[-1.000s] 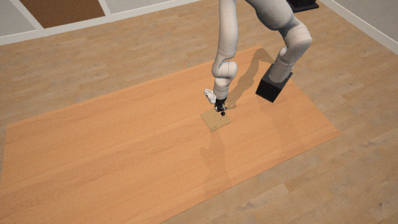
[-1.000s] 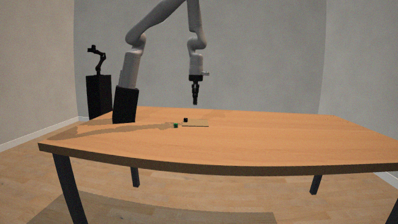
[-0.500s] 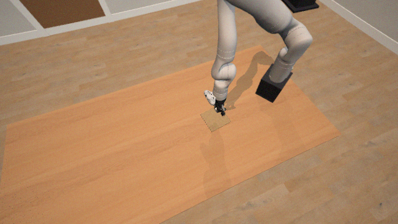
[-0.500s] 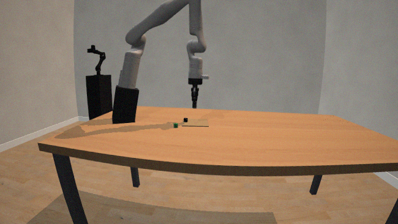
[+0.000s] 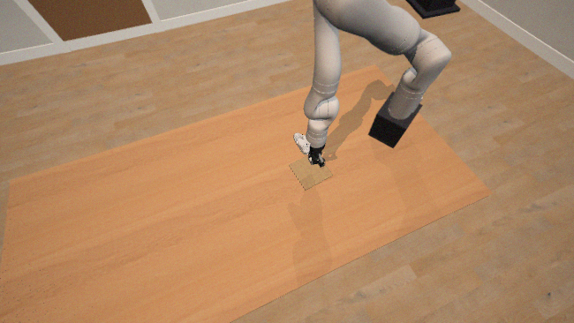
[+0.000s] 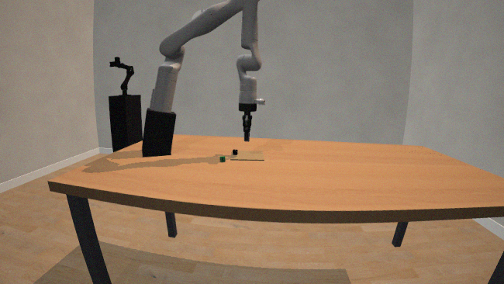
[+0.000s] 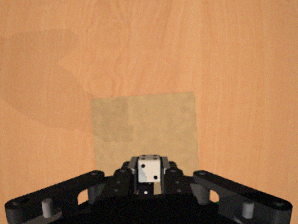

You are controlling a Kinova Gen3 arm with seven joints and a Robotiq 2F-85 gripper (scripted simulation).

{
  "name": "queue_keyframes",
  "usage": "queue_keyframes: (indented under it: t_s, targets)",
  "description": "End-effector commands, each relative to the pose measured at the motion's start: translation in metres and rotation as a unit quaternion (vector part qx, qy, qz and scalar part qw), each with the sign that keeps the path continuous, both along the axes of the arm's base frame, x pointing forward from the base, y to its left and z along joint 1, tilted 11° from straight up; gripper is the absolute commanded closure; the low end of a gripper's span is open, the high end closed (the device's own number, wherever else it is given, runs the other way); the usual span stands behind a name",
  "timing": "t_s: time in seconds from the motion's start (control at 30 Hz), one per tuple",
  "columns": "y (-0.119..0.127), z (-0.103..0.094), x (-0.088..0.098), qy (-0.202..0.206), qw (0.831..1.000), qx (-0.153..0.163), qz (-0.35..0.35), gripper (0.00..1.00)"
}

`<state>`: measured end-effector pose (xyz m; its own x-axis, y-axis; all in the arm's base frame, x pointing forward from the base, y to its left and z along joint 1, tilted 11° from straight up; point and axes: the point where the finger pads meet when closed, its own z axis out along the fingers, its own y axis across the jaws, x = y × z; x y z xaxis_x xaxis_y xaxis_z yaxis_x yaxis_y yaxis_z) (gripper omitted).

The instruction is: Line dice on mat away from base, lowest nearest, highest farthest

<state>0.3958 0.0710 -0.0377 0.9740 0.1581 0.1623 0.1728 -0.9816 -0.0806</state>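
- the fingers [image 5: 321, 163] [image 6: 246, 136] are clamped on a white die [image 7: 149, 171], held above the table [image 5: 177, 199] [image 6: 329, 174] [image 7: 240, 75], over or near the base-side edge of the mat [image 5: 305, 178] [image 6: 250, 156] [image 7: 150, 120].
- the mat lies flat toward the table's short edge by the arm's black base [image 5: 392, 136] [image 6: 159, 133], well in from the table's corners.
- a green die [image 6: 222, 159] sits on the table off the mat, on the base side, its number too small to read.
- a black die [image 6: 235, 152] rests at or just beside the mat's base-side edge; whether any of it is on the mat cannot be told.
- no finished line is in place: the white die is picked up but not set down, and by the look of it the green and black dice also await placing, then release and retreat.
- the white die shows two pips on the face toward the wrist camera; whether that face is its top is uncertain.
- in the top view the arm and fingers cover part of the mat, and no die can be made out; the black die's number is unreadable, so the order stays unconfirmed.

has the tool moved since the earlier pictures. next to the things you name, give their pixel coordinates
Yes, down: in the exterior view the tool [image 5: 321, 163] [image 6: 246, 140] [image 7: 149, 166] has dropped closer to the mat [image 5: 307, 177] [image 6: 251, 156] [image 7: 155, 120].
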Motion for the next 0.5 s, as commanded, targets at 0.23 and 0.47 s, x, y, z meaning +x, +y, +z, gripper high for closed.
queue_keyframes:
  t_s: [0.23, 0.47]
  targets:
    - [0.008, -0.009, 0.002, -0.001, 1.0, 0.002, 0.005, 0.85]
    - [0.01, -0.021, 0.005, -0.002, 1.0, 0.002, 0.005, 0.85]
